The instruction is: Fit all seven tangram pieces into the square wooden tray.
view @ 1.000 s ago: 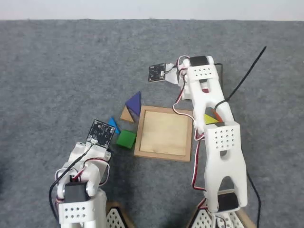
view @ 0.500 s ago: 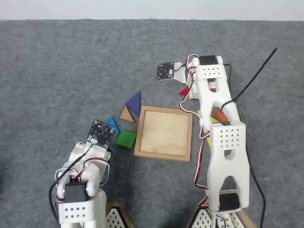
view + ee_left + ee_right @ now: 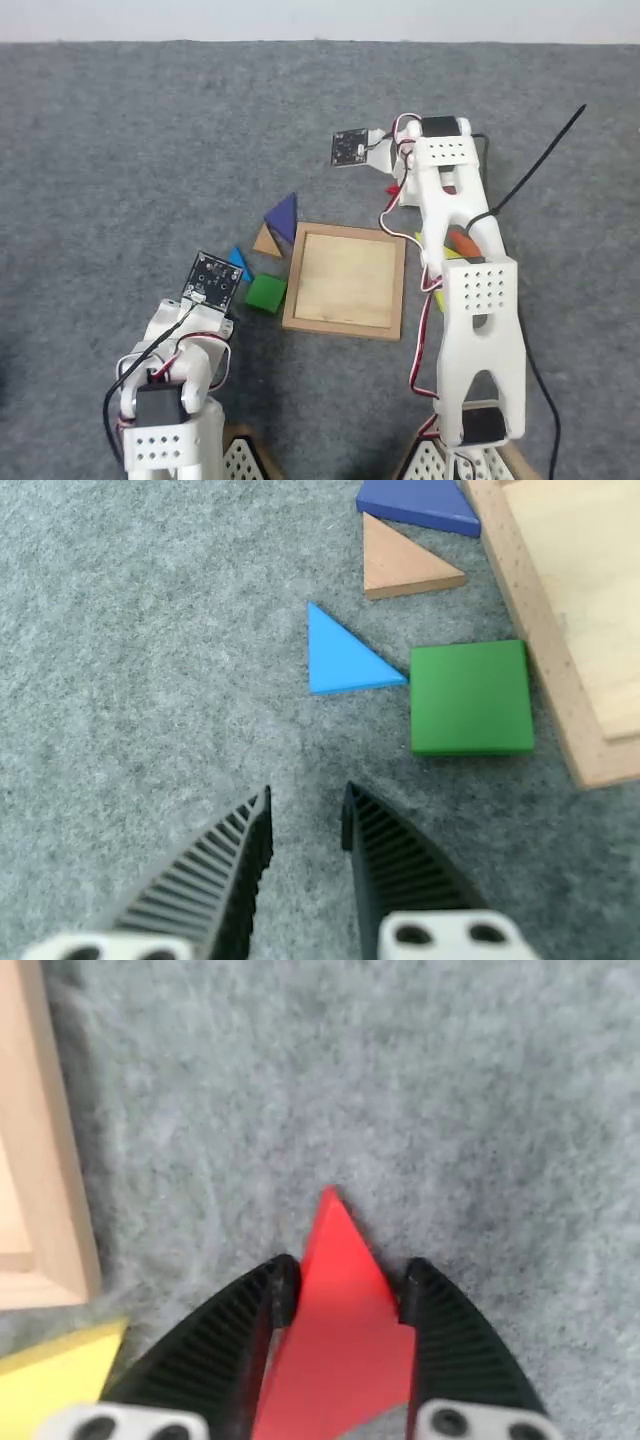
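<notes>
The square wooden tray (image 3: pixel 296 290) lies mid-frame in the high view, with no piece in it yet. Just off its upper right corner, the right gripper (image 3: pixel 350 1268) is clamped on the flat red triangle (image 3: pixel 345 1345), pinching its edges, probably to carry it over. At lower left, the left gripper (image 3: pixel 305 805) hangs slightly apart and holds nothing, near the green wooden square (image 3: pixel 470 698) beside the tray's left rim

A coarse grey felt covering (image 3: pixel 120 150) spread across the whole tabletop, its speckled nap evenly lit with only soft shadows. Along the far edge ran a pale, plain band (image 3: pixel 300 18), flat and bright.
</notes>
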